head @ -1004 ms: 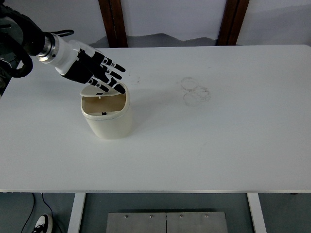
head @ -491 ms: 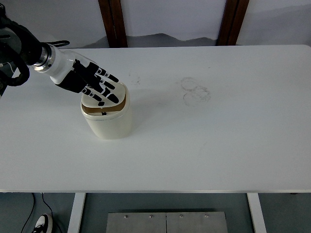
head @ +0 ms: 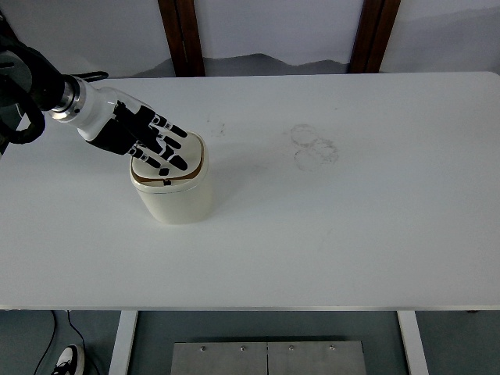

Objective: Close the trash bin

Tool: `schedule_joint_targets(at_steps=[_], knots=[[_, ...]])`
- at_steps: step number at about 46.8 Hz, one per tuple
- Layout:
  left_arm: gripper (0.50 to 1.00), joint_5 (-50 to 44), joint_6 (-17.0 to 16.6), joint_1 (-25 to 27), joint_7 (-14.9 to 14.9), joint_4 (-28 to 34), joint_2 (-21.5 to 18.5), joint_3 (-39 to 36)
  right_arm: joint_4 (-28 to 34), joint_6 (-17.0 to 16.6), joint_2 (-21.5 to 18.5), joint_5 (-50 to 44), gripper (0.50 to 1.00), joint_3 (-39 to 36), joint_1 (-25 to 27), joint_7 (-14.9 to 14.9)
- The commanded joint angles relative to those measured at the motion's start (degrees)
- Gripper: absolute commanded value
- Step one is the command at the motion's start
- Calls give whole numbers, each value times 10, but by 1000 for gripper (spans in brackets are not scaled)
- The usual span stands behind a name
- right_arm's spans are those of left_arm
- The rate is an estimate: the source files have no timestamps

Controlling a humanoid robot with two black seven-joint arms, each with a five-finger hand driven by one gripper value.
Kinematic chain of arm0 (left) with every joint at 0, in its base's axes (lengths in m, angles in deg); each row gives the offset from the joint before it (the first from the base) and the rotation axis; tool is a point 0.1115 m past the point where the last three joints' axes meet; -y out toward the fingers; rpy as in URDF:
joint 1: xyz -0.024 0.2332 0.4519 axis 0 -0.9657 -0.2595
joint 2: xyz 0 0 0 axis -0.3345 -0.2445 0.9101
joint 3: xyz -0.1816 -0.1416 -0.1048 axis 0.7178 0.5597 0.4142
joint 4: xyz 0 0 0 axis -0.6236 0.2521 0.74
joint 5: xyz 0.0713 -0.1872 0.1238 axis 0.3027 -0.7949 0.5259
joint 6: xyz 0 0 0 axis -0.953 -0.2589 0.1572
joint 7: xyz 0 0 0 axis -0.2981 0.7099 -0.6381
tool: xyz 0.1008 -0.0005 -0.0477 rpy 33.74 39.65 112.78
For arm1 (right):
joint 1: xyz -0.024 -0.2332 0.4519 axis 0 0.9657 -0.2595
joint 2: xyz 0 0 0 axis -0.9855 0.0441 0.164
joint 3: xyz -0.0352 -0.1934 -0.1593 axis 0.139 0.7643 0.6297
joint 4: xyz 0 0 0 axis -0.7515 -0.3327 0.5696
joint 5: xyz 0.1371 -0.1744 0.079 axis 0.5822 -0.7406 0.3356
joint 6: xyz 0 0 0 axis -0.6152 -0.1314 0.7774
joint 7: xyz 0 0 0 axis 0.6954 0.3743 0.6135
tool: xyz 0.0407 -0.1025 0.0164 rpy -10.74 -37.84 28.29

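A small cream trash bin point(head: 176, 195) stands on the left half of the white table point(head: 351, 226). Its swing lid point(head: 186, 156) lies nearly flat in the rim, with only a thin brown gap showing around it. My left hand point(head: 152, 144) reaches in from the upper left and rests flat on the lid, fingers point(head: 173, 161) spread and holding nothing. The right arm is out of view.
Faint ring stains point(head: 314, 147) mark the table right of centre. Two dark wooden posts point(head: 181, 35) stand behind the far edge. The bin sits well back from the near table edge.
The lid stood tilted open, showing the brown inside. My left hand pushed it down and drew slightly left, and the lid now sits almost level in the rim.
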Motion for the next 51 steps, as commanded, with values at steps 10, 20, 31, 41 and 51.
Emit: schedule_joint_targets(at_steps=[10, 20, 31, 41, 51], knots=[[1000, 0, 0, -6, 0, 0, 1, 1, 0, 0, 0, 0, 995, 0, 0, 0], [1000, 0, 0, -9, 0, -1, 2, 1, 0, 0, 0, 0, 995, 0, 0, 0], [1000, 0, -1, -16, 0, -1, 2, 2, 0, 0, 0, 0, 995, 0, 0, 0], [1000, 0, -1, -16, 0, -2, 2, 1, 1, 0, 0, 0, 995, 0, 0, 0], [1000, 0, -1, -16, 0, -2, 2, 2, 0, 0, 0, 0, 995, 0, 0, 0]])
